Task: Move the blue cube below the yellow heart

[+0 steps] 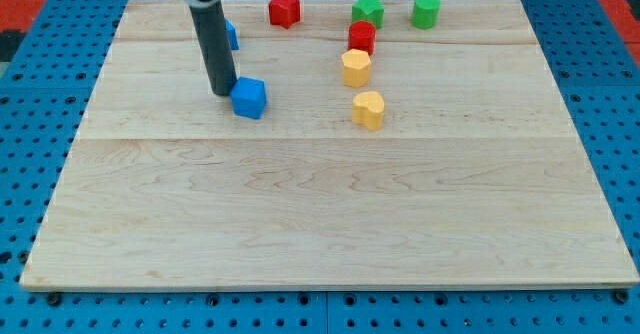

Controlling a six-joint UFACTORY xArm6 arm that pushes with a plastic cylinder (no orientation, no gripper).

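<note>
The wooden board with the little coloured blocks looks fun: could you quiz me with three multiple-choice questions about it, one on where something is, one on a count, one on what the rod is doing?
1. Where is the blue cube relative to the yellow heart?
A. toward the view's left of it
B. directly under it
C. toward the view's right of it

2. How many green blocks are on the board?
A. one
B. two
C. four

3. What is my tip doing?
A. resting on top of a red block
B. standing far from every block
C. standing right against the blue cube's left side

Answers:
1 A: the cube sits well to the heart's left, at about the same height.
2 B: a green star and a green round block sit near the view's top.
3 C: the rod's end sits beside the cube, with no visible gap.
</note>
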